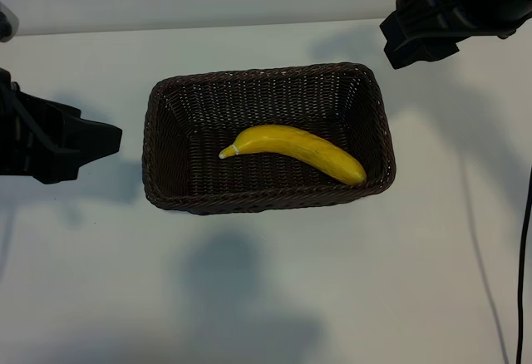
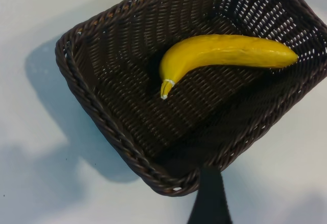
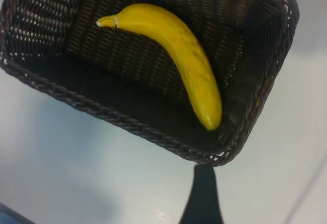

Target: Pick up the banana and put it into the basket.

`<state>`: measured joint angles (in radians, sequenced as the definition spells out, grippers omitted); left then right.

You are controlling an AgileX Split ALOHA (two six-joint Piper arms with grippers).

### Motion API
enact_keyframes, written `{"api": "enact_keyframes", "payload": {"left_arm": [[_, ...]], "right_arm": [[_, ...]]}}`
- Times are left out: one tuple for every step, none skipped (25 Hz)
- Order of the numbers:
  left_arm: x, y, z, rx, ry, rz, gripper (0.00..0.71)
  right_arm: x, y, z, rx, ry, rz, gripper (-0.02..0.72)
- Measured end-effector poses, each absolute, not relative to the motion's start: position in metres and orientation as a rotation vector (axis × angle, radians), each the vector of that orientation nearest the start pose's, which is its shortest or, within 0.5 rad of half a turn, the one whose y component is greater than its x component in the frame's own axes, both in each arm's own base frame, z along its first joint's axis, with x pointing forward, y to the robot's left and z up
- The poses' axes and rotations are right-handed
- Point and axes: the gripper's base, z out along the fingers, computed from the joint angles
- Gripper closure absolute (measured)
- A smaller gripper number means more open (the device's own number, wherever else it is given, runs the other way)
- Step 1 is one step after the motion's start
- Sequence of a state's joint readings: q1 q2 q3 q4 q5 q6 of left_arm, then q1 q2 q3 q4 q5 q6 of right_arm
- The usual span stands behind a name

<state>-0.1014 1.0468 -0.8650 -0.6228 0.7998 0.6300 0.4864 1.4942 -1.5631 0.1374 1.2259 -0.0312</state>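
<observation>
The bare white table is filling the near edge of the exterior view, with soft grey shadows lying across it. Going from left to right, the left gripper is hanging at the left edge of the table, level with the basket's short left wall but apart from it; its jaws are standing wide apart and are gripping nothing, and only one dark finger is showing in its own wrist view, just outside the basket's rim. The basket, dark brown wicker, is sitting in the middle of the table. The banana is lying flat on the basket's floor, its pale stem tip pointing toward the left side and its thicker end resting close to the right-hand wall near the front corner. A thin black cable is running down the right edge of the table. The right gripper is hovering above the table beyond the basket's far right corner, clear of the rim, likewise spread wide and carrying nothing.
</observation>
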Motion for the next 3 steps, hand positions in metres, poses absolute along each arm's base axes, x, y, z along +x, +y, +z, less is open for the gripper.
{"api": "enact_keyframes", "payload": {"left_arm": [[0.1970, -0.0583, 0.3262, 0.514, 2.261, -0.475, 0.136], [0.1970, -0.0583, 0.3262, 0.514, 2.261, -0.475, 0.136], [0.1970, -0.0583, 0.3262, 0.514, 2.261, -0.475, 0.136]], "right_arm": [[0.2639, 0.1528, 0.3892, -0.665, 2.581, 0.337, 0.107], [0.2639, 0.1528, 0.3892, -0.665, 2.581, 0.337, 0.107], [0.2639, 0.1528, 0.3892, -0.665, 2.581, 0.337, 0.107]]}}
